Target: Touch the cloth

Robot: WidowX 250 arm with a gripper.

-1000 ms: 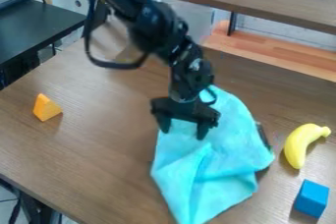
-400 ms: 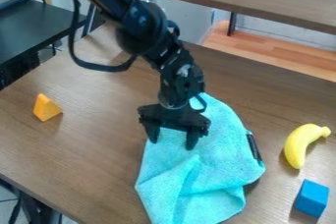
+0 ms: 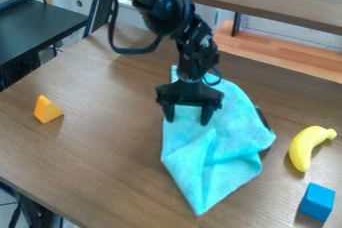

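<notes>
- I have my gripper (image 3: 188,117) spread, its two fingers well apart with the cloth showing between them and nothing pinched.
- It hangs down over the upper part of the turquoise cloth (image 3: 224,144), and in my camera view both tips overlap the fabric; I cannot tell from this angle how firmly they meet it.
- My black arm (image 3: 163,9) comes in from the top edge, a loop of dark cable hanging beside it.
- The cloth lies rumpled near the middle of the brown table (image 3: 93,157), folds running through its lower half and narrowing to a point towards the near side. Its top end reaches up behind the gripper.
- At the cloth's right edge I can see a dark object (image 3: 263,117), partly covered; I can't make out what it is.
- Well to the right of the cloth I have a yellow banana (image 3: 302,149), with a blue block (image 3: 317,202) just nearer to me.
- Over on the left sits an orange wedge (image 3: 47,109), well apart from the cloth.
- Beyond the table, at upper left, is a black desk (image 3: 40,24).
</notes>
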